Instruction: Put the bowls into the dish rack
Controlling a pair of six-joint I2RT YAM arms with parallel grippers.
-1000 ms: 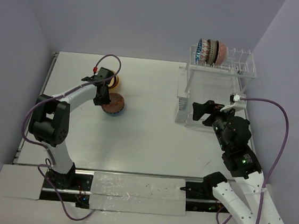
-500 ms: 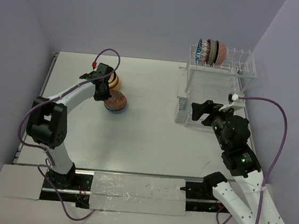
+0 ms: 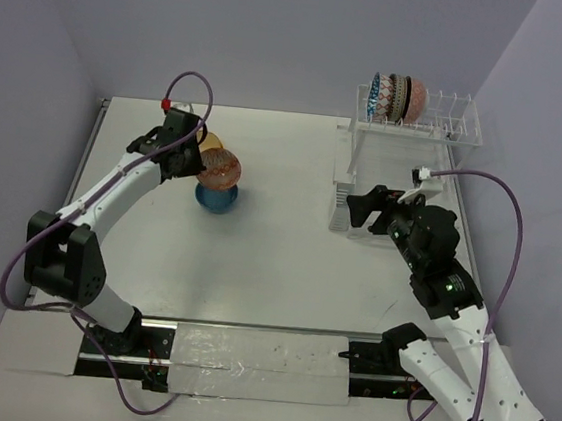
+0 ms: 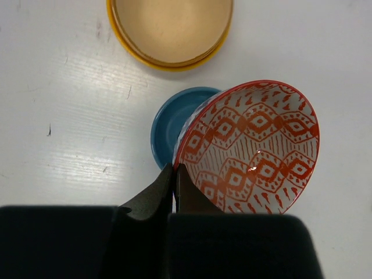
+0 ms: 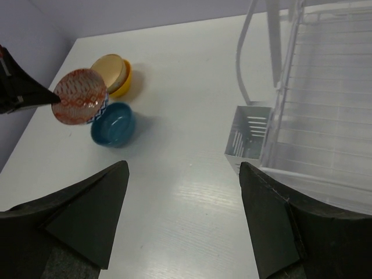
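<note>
red-patterned bowl [image 4: 253,148] | left fingers [image 4: 156,196] pinch its rim | right fingers [image 5: 87,215] wide apart

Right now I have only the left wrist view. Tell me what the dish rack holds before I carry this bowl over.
Observer: The dish rack has a tight group of patterned bowls standing on edge at the left end of its upper prong row.
Operator: Give me the free slots.
Observer: The prongs to the right of those bowls are bare.
Operator: My left end effector has the red patterned bowl. Report the right one.
Observer: The right end effector is open and holds nothing. It is beside the rack's side basket.
</note>
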